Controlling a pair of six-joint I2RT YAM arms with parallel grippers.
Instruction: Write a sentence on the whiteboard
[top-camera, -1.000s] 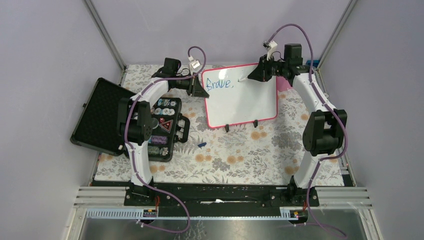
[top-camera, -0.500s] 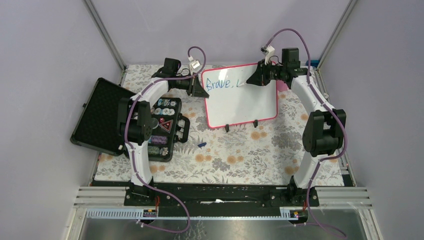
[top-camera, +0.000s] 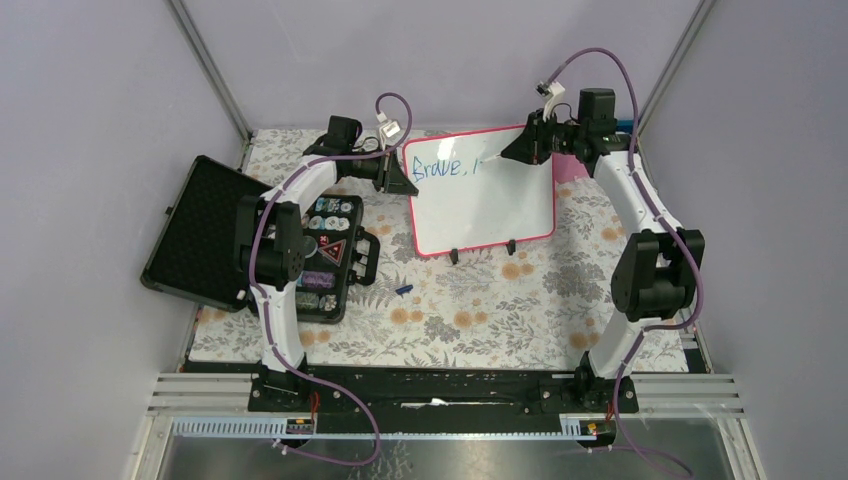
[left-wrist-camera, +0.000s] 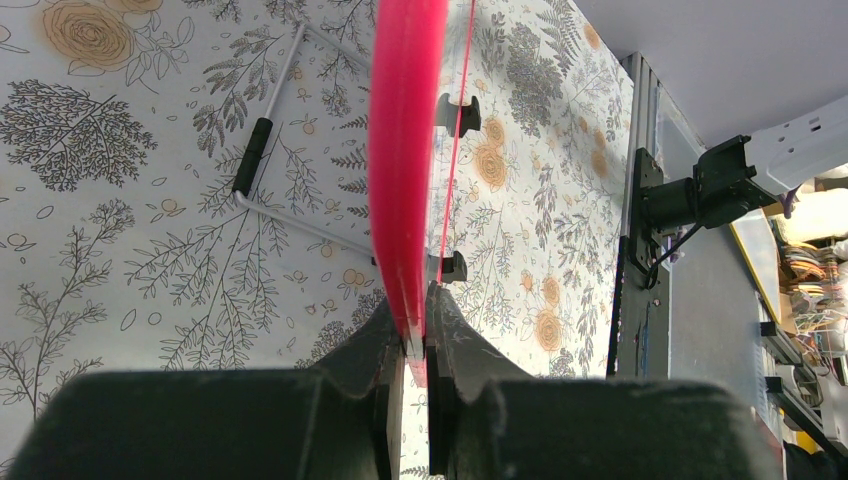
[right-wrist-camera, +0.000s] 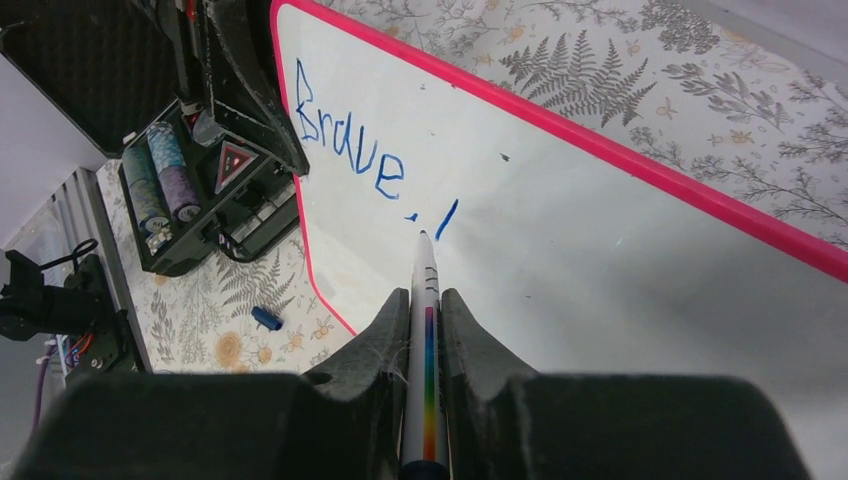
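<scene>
The whiteboard (top-camera: 490, 205), white with a red-pink frame and two black feet, stands tilted at the back of the table. Blue lettering "Brave," (top-camera: 440, 167) and one short stroke sit along its top left; they also show in the right wrist view (right-wrist-camera: 350, 150). My left gripper (top-camera: 400, 178) is shut on the board's left edge, seen edge-on in the left wrist view (left-wrist-camera: 405, 180). My right gripper (top-camera: 520, 150) is shut on a white marker (right-wrist-camera: 424, 330) with a rainbow stripe. Its tip (right-wrist-camera: 423, 236) is just off the board, near the stroke.
An open black case (top-camera: 205, 230) with round tokens (top-camera: 325, 245) lies at the left. A small blue marker cap (top-camera: 403, 289) lies on the floral cloth (top-camera: 480, 320) in front of the board. A solid pink object (top-camera: 568, 170) shows behind the board's right edge.
The right gripper moved the marker along the board after "Brave,"; a short blue stroke has appeared there. The left gripper and the board have not moved.
</scene>
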